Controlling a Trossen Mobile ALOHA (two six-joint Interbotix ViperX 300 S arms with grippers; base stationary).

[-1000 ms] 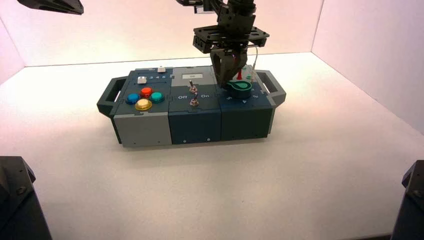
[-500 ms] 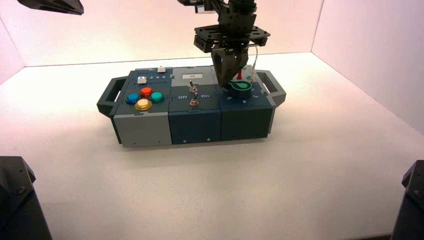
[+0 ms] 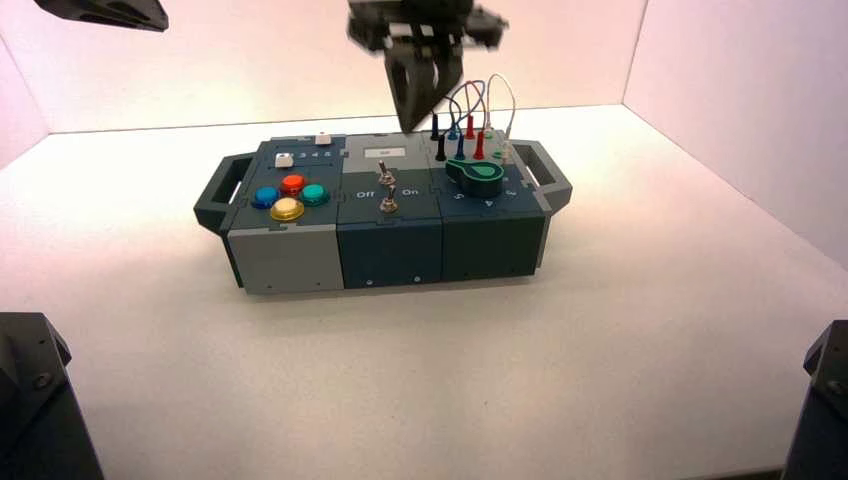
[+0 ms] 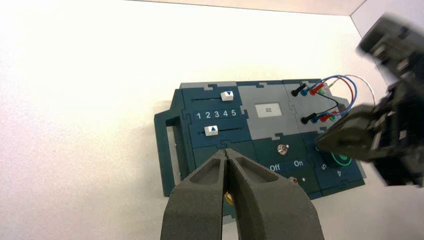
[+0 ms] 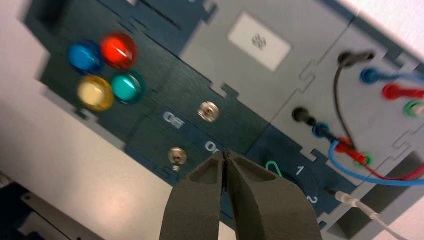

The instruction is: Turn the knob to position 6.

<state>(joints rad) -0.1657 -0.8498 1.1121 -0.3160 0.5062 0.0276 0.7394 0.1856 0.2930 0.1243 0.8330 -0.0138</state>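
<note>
The teal-green teardrop knob (image 3: 478, 178) sits on the box's right section, its pointer aimed toward the box's middle. My right gripper (image 3: 415, 120) is shut and empty, raised above the box's back middle, clear of the knob. In the right wrist view its fingertips (image 5: 226, 154) hide most of the knob (image 5: 273, 167); the numbers 1 and 2 show beside it. In the left wrist view the right gripper (image 4: 324, 145) covers part of the knob (image 4: 343, 161). My left gripper (image 4: 226, 151) is shut, parked high at the far left (image 3: 100, 12).
The dark box (image 3: 390, 245) has blue, red, teal and yellow push buttons (image 3: 289, 196) on its left. Two metal toggle switches (image 3: 386, 192) sit in the middle. Plugged wires (image 3: 470, 115) rise behind the knob. White walls ring the table.
My right gripper has lifted off the knob and moved up and to the left. The wires behind the knob now show. The left arm has not moved.
</note>
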